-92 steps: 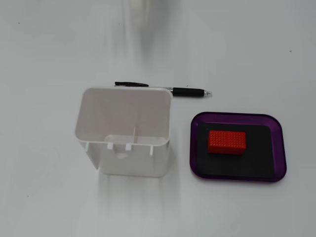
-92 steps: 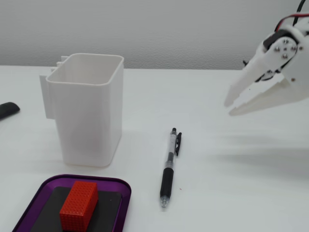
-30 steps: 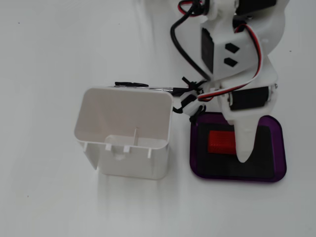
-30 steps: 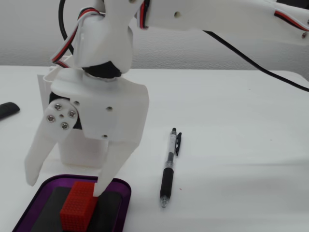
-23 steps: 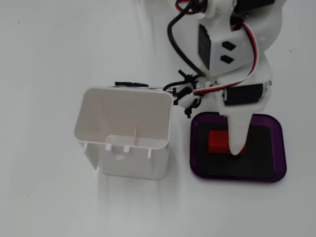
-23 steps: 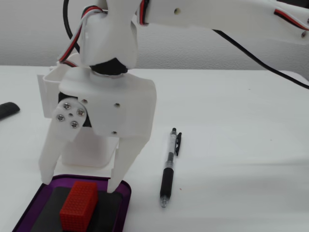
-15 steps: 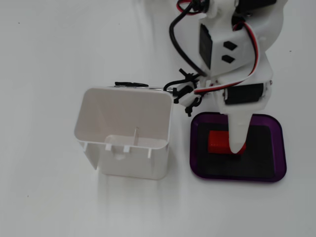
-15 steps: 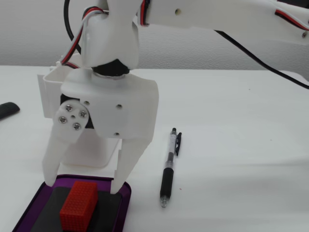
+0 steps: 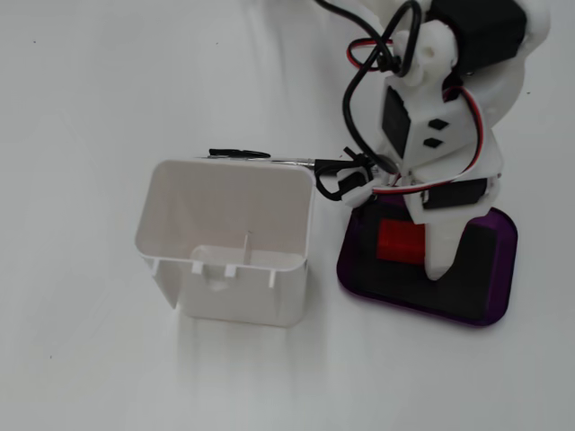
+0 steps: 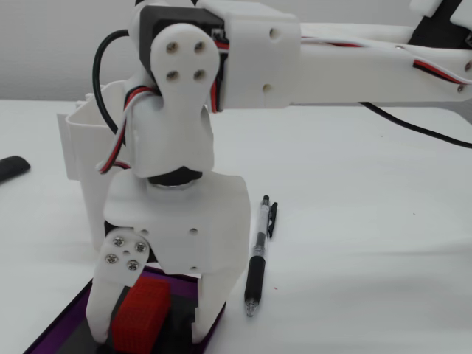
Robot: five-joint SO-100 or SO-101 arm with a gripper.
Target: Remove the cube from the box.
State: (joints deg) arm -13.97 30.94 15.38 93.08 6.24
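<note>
The red cube (image 9: 400, 241) lies on the black floor of the purple box (image 9: 497, 269), near its left side in a fixed view. My white gripper (image 9: 406, 260) reaches down into the box from above. In a fixed view from the front, its fingers (image 10: 102, 313) stand on either side of the cube (image 10: 140, 318). The left finger is against the cube. A dark gap shows between the cube and the right finger. The gripper (image 10: 151, 328) is open around the cube, which rests on the box (image 10: 55, 324).
A taller white container (image 9: 225, 301) with inner dividers stands left of the box, and it shows behind the arm (image 10: 77, 147). A pen (image 10: 256, 265) lies on the white table beside the box. A small black object (image 10: 11, 168) lies at the far left.
</note>
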